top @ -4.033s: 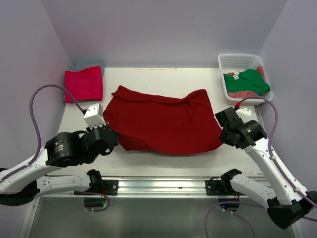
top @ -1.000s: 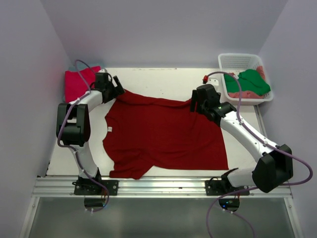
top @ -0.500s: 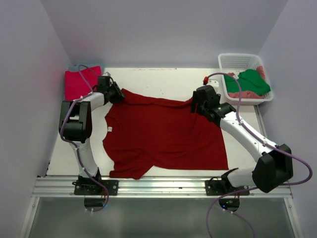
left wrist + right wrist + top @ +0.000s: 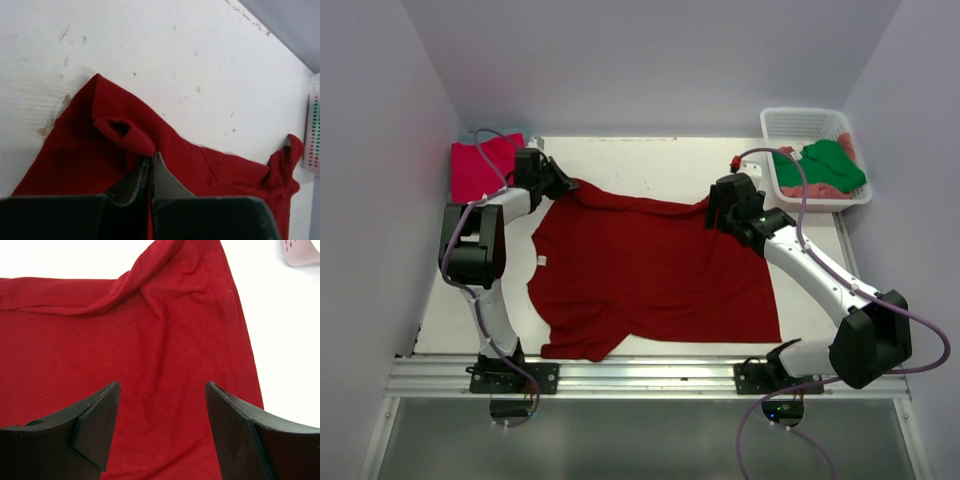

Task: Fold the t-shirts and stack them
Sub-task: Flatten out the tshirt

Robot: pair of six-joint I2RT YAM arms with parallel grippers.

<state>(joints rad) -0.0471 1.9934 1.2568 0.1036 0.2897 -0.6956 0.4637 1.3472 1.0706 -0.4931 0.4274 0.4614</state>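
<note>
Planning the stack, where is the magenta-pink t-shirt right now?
Top view: the magenta-pink cloth t-shirt lies in the table's far-left corner, just left of the left tool.

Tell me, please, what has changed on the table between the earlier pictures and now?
Both arms swung from the near edge to the far corners of the dark red cloth t-shirt, now spread flat instead of bunched. The left gripper then closed on its far-left corner. The right gripper has opened over the far-right corner; the folded magenta-pink t-shirt and white plastic lattice basket are unmoved.
</note>
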